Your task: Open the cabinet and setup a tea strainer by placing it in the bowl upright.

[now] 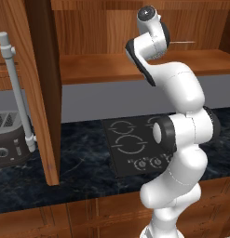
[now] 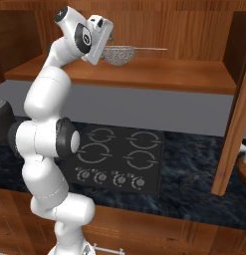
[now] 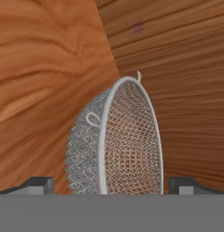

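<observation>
On the plain wooden shelf of the open cabinet (image 2: 144, 74): tea strainer (image 2: 118, 54), silver-grey wire mesh, bowl-shaped, see-through, thin metal rim, long thin handle reaching off to the right in the right base view. Warm reddish-brown wood all round, grain running in broad streaks across shelf and back panel. Cabinet door (image 1: 39, 88) swung wide, seen edge-on in the left base view, grey bar handle (image 1: 14, 88) on its face; second door (image 2: 236, 119) open at the right of the right base view.

In the hand view: strainer (image 3: 118, 145) close up, rim a smooth pale hoop, mesh fine and crinkled, small wire loop on its side, lying between the two dark fingertips (image 3: 36, 185). Gripper (image 3: 111, 188) spread wide, nothing pinched, tips apart from the mesh on both sides. White hand (image 2: 97, 37) raised to shelf height, just beside the basket.

Below: black marbled counter (image 1: 79, 162), glossy, with a flat black four-ring cooktop (image 2: 114, 159) and a row of round knobs along its front. Grey toaster (image 1: 9, 139) at the far left of the counter, behind the open door. Grey wall strip between shelf and counter
</observation>
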Tool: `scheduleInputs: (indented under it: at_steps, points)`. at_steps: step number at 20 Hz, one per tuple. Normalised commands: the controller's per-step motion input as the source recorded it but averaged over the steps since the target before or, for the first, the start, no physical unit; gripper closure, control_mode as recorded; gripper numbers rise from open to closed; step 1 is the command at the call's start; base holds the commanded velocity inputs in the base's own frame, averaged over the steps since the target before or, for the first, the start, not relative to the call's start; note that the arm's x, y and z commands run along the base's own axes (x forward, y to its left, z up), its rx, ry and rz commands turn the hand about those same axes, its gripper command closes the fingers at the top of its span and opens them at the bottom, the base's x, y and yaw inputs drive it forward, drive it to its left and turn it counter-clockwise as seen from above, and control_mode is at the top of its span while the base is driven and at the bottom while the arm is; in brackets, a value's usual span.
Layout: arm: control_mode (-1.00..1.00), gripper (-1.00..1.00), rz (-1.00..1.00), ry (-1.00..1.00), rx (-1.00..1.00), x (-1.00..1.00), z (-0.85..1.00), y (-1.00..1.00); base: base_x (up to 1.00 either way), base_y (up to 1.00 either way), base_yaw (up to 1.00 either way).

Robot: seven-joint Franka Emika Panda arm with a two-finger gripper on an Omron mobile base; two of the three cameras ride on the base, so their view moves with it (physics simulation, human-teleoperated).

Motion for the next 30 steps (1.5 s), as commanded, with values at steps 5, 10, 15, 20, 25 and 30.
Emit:
scheduleInputs:
  at_steps: [5,10,15,20,25,30]
  points:
    - [-1.0,-1.0,0.0,0.0,0.0,0.0,0.0,0.0,0.0,0.0,0.0]
    - [-1.0,-1.0,0.0,0.03,0.0,0.02,-0.03,0.0,0.0,0.0,0.0]
    - [-1.0,-1.0,0.0,0.05,0.0,0.02,-0.11,0.0,0.0,0.0,0.0]
    - [-1.0,-1.0,0.0,0.01,0.0,0.0,-0.09,0.0,0.0,0.0,0.0]
    - [-1.0,-1.0,0.0,0.0,0.0,0.0,0.0,0.0,0.0,0.0,0.0]
    - [-1.0,1.0,0.0,0.0,0.0,0.0,0.0,0.0,0.0,0.0,0.0]
